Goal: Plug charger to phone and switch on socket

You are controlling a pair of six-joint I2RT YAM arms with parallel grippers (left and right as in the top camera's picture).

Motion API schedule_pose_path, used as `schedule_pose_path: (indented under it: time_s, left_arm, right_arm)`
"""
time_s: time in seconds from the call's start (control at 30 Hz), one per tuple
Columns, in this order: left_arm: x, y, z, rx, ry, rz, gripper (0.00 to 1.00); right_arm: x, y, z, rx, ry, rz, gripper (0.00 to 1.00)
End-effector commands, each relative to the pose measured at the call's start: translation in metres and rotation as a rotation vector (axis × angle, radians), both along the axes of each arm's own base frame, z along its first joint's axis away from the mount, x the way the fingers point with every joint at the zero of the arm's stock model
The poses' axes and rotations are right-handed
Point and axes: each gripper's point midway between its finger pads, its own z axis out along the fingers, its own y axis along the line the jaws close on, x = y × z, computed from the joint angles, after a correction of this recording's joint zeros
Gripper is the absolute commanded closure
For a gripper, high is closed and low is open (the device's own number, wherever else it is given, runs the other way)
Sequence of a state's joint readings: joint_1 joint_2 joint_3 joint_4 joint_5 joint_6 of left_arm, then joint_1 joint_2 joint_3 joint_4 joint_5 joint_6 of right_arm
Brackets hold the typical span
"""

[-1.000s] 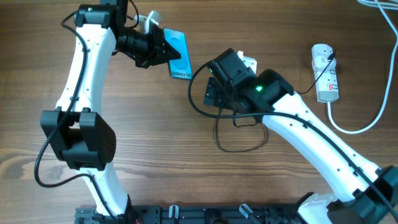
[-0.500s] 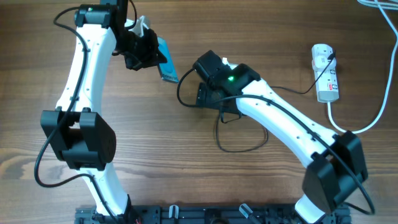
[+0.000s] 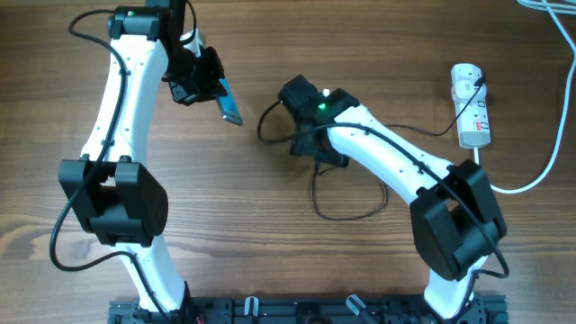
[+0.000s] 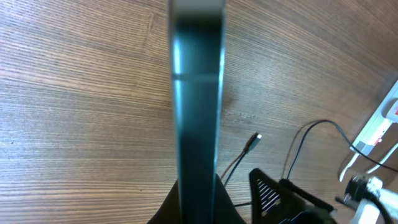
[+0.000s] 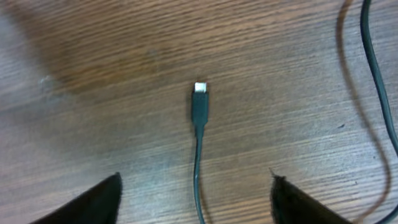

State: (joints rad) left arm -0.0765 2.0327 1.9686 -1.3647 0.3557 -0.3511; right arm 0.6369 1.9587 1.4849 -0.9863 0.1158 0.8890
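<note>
Wooden surface (image 3: pixel 225 225), brown grain, beneath both arms. At the upper left, left tool (image 3: pixel 209 83) clamped tight on the phone (image 3: pixel 231 103), held up off the wood and tilted, teal screen turned almost edge-on to the overhead camera. From the left wrist, only the phone's thin dark edge, running straight up the middle of the view.

Near the centre, right tool (image 5: pixel 194 180) low over the wood, fingers (image 5: pixel 93 202) apart, one on each side of the charger (image 3: pixel 346 211), not touching it. Plug tip (image 5: pixel 199 106) flat on the wood just ahead of the fingertips, metal end pointing away from them, apart from the phone. Thin black cable looping back across the surface and off toward the socket (image 3: pixel 471 108) at the far right. Socket white, lying flat, with a white lead (image 3: pixel 513 184) curving away from its near end.
</note>
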Motion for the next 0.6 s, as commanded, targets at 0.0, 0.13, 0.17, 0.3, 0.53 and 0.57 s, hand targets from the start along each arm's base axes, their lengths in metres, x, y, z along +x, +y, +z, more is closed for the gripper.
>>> schedule_pose_path:
  time_s: [0.0, 0.13, 0.17, 0.3, 0.53, 0.57]
  left_arm:
    - [0.000, 0.000, 0.009, 0.002, -0.020, 0.006, 0.96]
    - [-0.001, -0.001, 0.009, 0.003, -0.017, 0.004, 0.96]
    - [-0.001, -0.002, 0.009, 0.003, -0.017, 0.003, 0.96]
    - [-0.001, -0.002, 0.009, 0.001, -0.011, 0.017, 0.96]
    - [-0.003, -0.002, 0.009, 0.002, -0.005, 0.016, 0.96]
    - [-0.003, -0.002, 0.009, 0.002, -0.004, 0.016, 0.96]
  right_arm:
    - [-0.001, -0.004, -0.019, 0.018, 0.066, -0.026, 0.41]
    - [0.001, -0.002, -0.023, 0.025, 0.071, 0.023, 0.35]
    - [0.000, -0.002, -0.024, 0.026, 0.074, 0.023, 0.34]
    - [0.000, -0.002, -0.028, 0.021, 0.083, 0.011, 0.37]
    - [-0.002, -0.003, -0.047, 0.002, 0.118, 0.011, 0.37]
    - [-0.002, -0.003, -0.049, 0.000, 0.121, 0.011, 0.37]
